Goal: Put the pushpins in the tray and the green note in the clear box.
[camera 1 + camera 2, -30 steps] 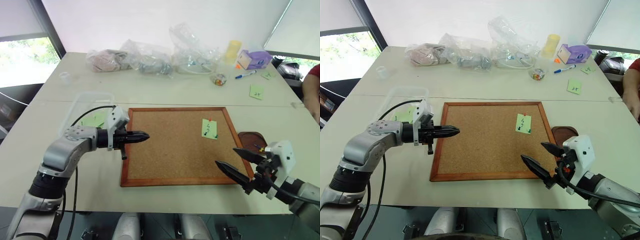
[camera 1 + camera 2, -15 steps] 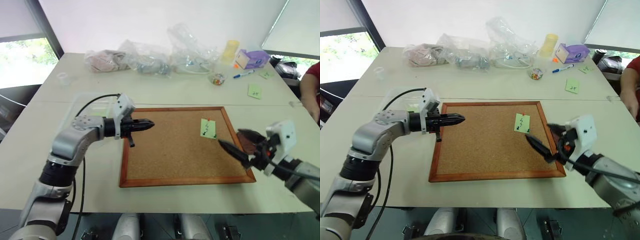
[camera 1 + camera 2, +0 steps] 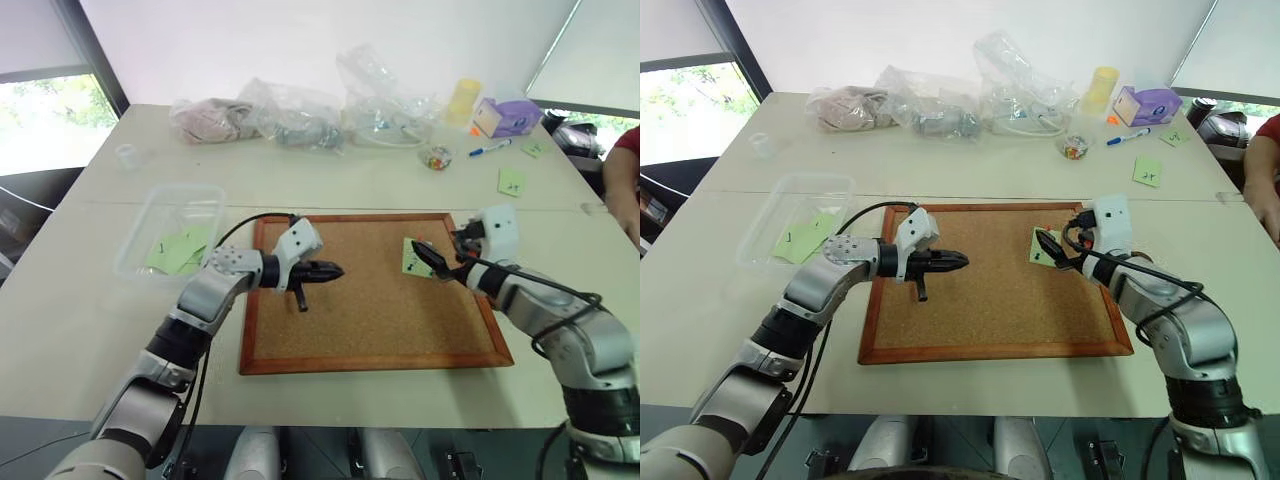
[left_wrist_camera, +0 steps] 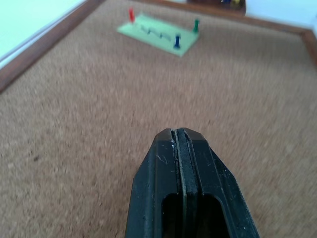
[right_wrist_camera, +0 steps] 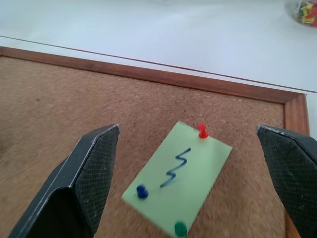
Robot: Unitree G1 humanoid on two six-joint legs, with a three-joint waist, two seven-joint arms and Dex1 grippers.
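Note:
The green note (image 5: pixel 177 176) lies on the corkboard (image 3: pixel 370 310), held by three pushpins: red (image 5: pixel 202 130), blue (image 5: pixel 142 191) and green (image 5: pixel 180 228). My right gripper (image 5: pixel 188 129) hovers open just above the note, one finger on each side of it. It covers part of the note in the head views. My left gripper (image 3: pixel 335 270) is shut and empty, low over the middle of the board and pointing toward the note (image 4: pixel 158 34). The clear box (image 3: pixel 200 192) sits left of the board with green slips inside. The tray is hidden behind my right arm.
Clear plastic bags (image 3: pixel 300 120), a yellow cup (image 3: pixel 463 100), a purple tissue box (image 3: pixel 505 118), a pen (image 3: pixel 490 150) and a small cup of pins (image 3: pixel 437 158) line the table's far side. A loose green slip (image 3: pixel 512 181) lies at the right. A person's sleeve (image 3: pixel 628 150) is at the right edge.
My right gripper has moved forward from the board's near right corner to the green note, staying open. My left gripper has moved right from the board's left edge toward its middle, still shut.

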